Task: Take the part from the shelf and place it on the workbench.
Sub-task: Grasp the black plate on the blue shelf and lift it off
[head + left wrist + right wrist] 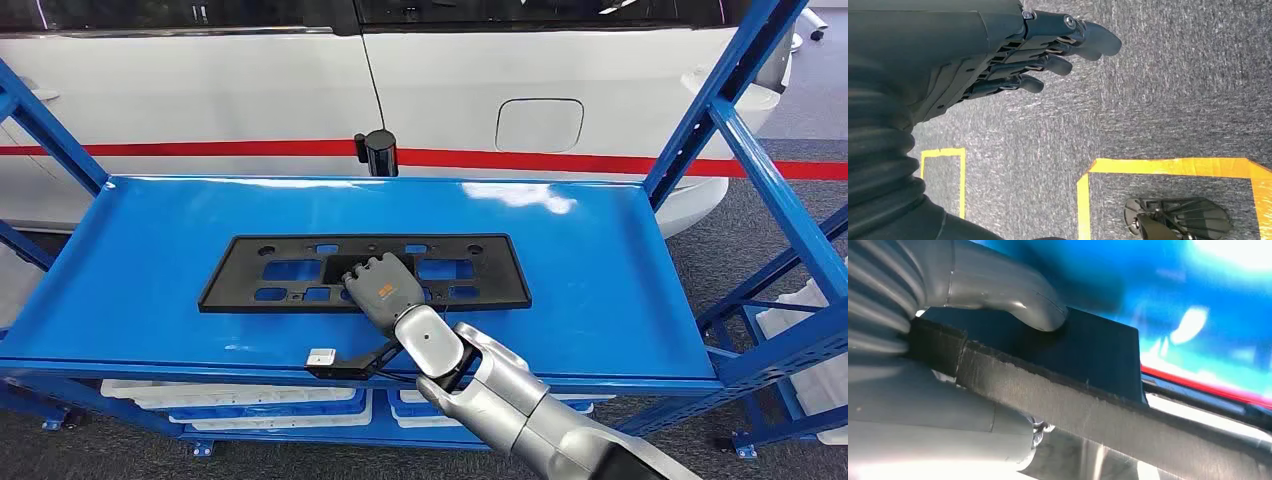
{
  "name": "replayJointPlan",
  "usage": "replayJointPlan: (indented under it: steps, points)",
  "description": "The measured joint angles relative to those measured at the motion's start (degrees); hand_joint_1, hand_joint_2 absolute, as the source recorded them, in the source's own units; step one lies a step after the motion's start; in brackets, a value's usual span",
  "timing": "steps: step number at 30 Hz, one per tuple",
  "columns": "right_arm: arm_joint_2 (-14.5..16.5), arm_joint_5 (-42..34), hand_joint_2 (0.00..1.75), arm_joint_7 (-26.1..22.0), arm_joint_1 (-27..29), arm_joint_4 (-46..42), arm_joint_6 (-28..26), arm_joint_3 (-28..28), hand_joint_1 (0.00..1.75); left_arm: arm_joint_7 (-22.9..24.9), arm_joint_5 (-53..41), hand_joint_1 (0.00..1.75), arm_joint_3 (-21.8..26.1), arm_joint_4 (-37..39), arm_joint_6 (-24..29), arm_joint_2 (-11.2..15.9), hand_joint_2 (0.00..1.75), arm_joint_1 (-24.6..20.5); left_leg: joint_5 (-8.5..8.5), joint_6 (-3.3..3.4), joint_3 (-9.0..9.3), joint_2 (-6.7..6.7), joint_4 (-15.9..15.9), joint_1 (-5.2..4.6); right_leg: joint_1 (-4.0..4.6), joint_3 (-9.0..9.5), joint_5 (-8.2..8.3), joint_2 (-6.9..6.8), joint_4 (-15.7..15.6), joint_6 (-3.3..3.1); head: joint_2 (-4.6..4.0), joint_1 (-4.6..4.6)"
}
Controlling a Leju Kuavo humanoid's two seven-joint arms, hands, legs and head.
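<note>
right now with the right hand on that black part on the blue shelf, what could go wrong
The right hand grips the long black part near the middle of its near edge only, so the ends may sag or swing when lifted. The right wrist view shows the thumb underneath, near the edge: it might slip. The blue shelf uprights stand close to the part's ends and could catch it.

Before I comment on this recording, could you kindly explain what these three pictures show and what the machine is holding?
This is a humanoid robot with two silver arms. The head view looks down from its body onto a blue shelf standing in front of a white car. A flat black part with cut-outs lies on the shelf, and the right hand rests on its near edge. The right wrist view sits close behind that hand: the grey thumb presses on the underside of the part, so the hand seems to be gripping it. The left wrist view shows the left hand hanging over grey carpet with yellow tape, holding nothing.
</note>
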Motion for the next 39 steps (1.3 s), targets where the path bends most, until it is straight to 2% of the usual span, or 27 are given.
replayJointPlan:
  steps: [10, 13, 17, 22, 26, 28, 31, 32, 35, 39]
  points:
    - [-0.51, -0.88, 1.75, -0.25, 0.99, -2.86, -0.83, -2.48, 1.75, -0.02, -0.08, 0.0, -0.01, 0.0, -0.01, 0.0, 1.75, -0.01, 0.0, 0.0, -0.03, 0.0, 0.0, 0.0, 0.0, -0.03, 0.0, 0.0, 0.0, 0.0, 0.0, 0.0]
    - [-0.56, -3.79, 1.75, -1.98, 1.61, -3.66, -2.91, -3.28, 1.75, -0.16, -0.53, 0.0, -0.01, 0.0, 0.01, 0.0, 1.75, 0.0, 0.0, 0.0, -0.03, 0.0, 0.0, 0.0, 0.0, -0.03, 0.0, 0.0, 0.0, 0.0, 0.0, 0.01]
    - [-1.46, -18.79, 1.75, -11.75, 3.92, -8.63, -9.78, -6.68, 1.75, -0.89, -2.52, 0.0, -0.02, 0.0, 0.93, 0.0, 1.75, -0.01, -0.01, 0.0, -0.01, 0.01, 0.01, 0.0, 0.0, -0.05, 0.0, 0.01, -0.01, 0.0, 0.0, 0.0]
    - [-4.37, -39.94, 1.75, -25.2, 8.86, -20.21, -16.52, -13.2, 1.75, -2.18, -6.02, 0.0, -0.66, 0.0, 6.04, -0.09, 1.75, 0.13, -0.02, 0.0, -0.01, -0.02, 0.02, -0.01, -0.02, -0.02, 0.0, -0.02, -0.03, 0.0, 0.0, 0.01]
    - [-6.43, -56.53, 1.75, -34.98, 14.32, -30.04, -17.51, -17.86, 1.75, -2.56, -7.02, 0.0, -1.01, 0.0, 7.82, -0.21, 1.75, 0.17, -0.03, 0.01, -0.03, -0.01, 0.03, -0.03, -0.03, -0.03, 0.01, -0.01, -0.03, 0.02, 0.01, 0.0]
    - [-7.24, -61.35, 1.75, -38.69, 17.06, -34.81, -17.66, -19.31, 1.75, -2.53, -6.84, 0.0, -0.99, 0.0, 7.41, -0.31, 1.75, 0.24, -0.03, 0.01, -0.07, -0.03, 0.03, -0.03, -0.03, -0.06, 0.02, -0.01, -0.03, 0.03, 0.0, -0.01]
    - [-8.32, -63.76, 1.75, -41.29, 19.8, -40.86, -17.99, -20.48, 1.75, -2.45, -5.93, 0.0, -0.89, 0.0, 5.03, -0.4, 0.44, 0.27, -0.03, 0.01, -0.08, 0.0, 0.02, -0.02, -0.02, -0.09, 0.02, 0.0, -0.03, 0.03, 0.01, -0.01]
    - [-8.65, -64.21, 1.75, -41.84, 20.47, -42.49, -18.07, -20.69, 1.75, -2.59, -5.38, 0.0, -0.8, 0.0, 3.62, -0.42, 0.44, 0.25, -0.03, 0.01, -0.08, 0.01, 0.02, -0.01, -0.02, -0.09, 0.02, 0.0, -0.03, 0.03, 0.01, -0.01]
    - [-9.63, -64.86, 1.75, -43.12, 21.99, -46.94, -18.21, -21.26, 1.75, -3.93, -4.2, 0.0, -0.44, 0.0, 0.08, -0.42, 1.75, 0.26, -0.03, 0.01, -0.1, -0.01, 0.02, -0.01, -0.01, -0.1, 0.01, 0.0, -0.03, 0.03, 0.01, 0.0]
    - [-10.69, -65.34, 1.75, -43.53, 22.51, -50.9, -18.35, -22.09, 1.75, -6.08, -3.84, 0.0, -0.1, 0.0, -2.37, -0.42, 1.75, 0.22, -0.02, 0.01, -0.09, 0.0, 0.02, -0.01, -0.01, -0.09, 0.02, 0.0, -0.03, 0.03, 0.0, -0.01]
